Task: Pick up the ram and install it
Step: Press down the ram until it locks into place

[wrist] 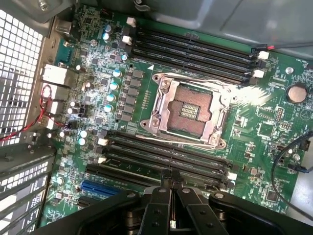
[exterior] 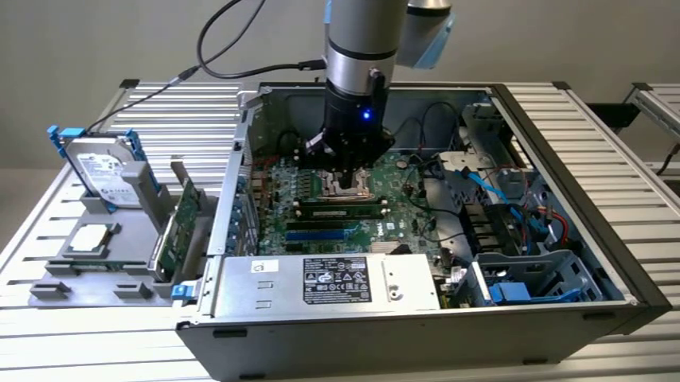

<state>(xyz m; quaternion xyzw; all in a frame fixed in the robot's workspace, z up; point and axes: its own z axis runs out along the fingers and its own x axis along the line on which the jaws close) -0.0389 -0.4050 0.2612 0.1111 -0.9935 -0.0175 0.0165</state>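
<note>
The ram [exterior: 340, 212], a slim dark-green stick with black chips, stands on edge in a memory slot of the motherboard [exterior: 409, 191] inside the open computer case. My gripper [exterior: 355, 188] hangs inside the case just behind the ram, over the processor socket [exterior: 342, 185]. In the wrist view my gripper [wrist: 171, 179] is shut. Its two black fingers are pressed together with nothing between them, and their tips sit over the bank of memory slots [wrist: 166, 155] beside the socket [wrist: 188, 110]. I cannot tell whether the fingertips touch the ram.
A silver power supply [exterior: 330, 278] fills the case's front. Blue and black cables [exterior: 499, 195] and drive cages lie on the exterior view's right. Outside the case, on that view's left, a hard drive [exterior: 103, 171] and a green expansion card [exterior: 183, 223] stand in grey holders.
</note>
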